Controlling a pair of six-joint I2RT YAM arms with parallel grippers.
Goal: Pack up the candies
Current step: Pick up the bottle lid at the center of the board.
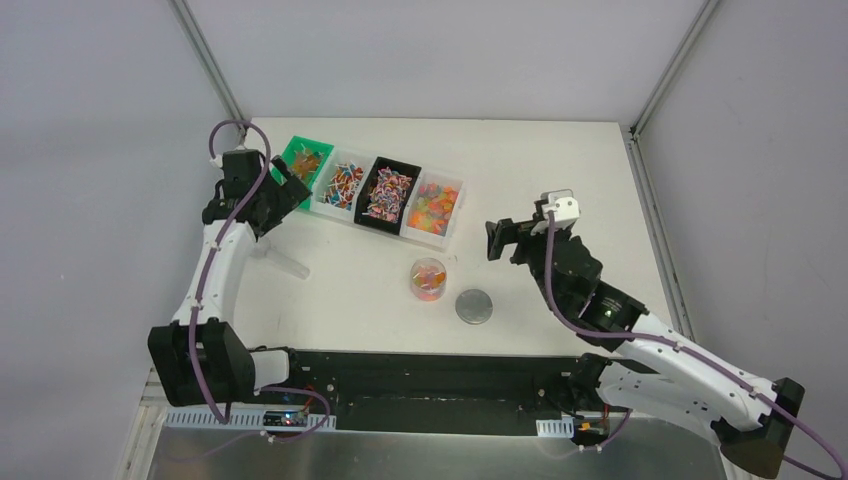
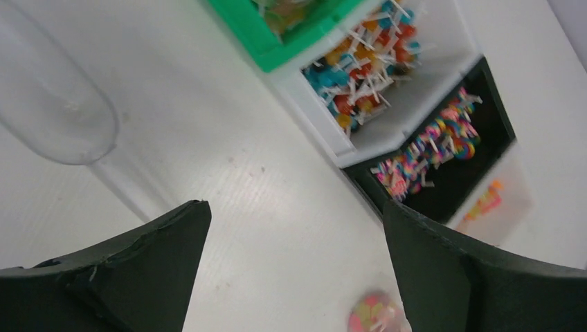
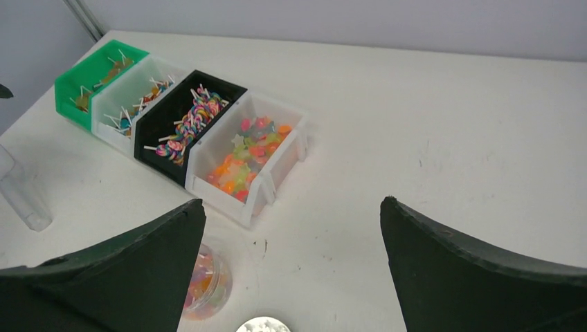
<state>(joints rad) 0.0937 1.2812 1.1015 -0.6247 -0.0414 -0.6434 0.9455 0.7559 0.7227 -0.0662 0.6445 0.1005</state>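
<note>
Candies fill four bins in a row: a green bin (image 1: 305, 160), a white bin (image 1: 343, 183) of lollipops, a black bin (image 1: 388, 193) of swirled lollipops and a clear bin (image 1: 437, 207) of orange, red and yellow gummies. A small clear jar (image 1: 429, 279) in front of them holds mixed candies; it also shows in the right wrist view (image 3: 204, 280). My left gripper (image 1: 285, 185) hangs open and empty beside the green bin, over bare table (image 2: 294, 207). My right gripper (image 1: 505, 240) is open and empty to the right of the jar (image 3: 291, 202).
A grey round lid (image 1: 474, 306) lies just right of the jar. A clear plastic tube (image 1: 283, 262) lies on the table's left side, below my left gripper (image 2: 52, 97). The white table (image 1: 560, 170) is walled by grey panels.
</note>
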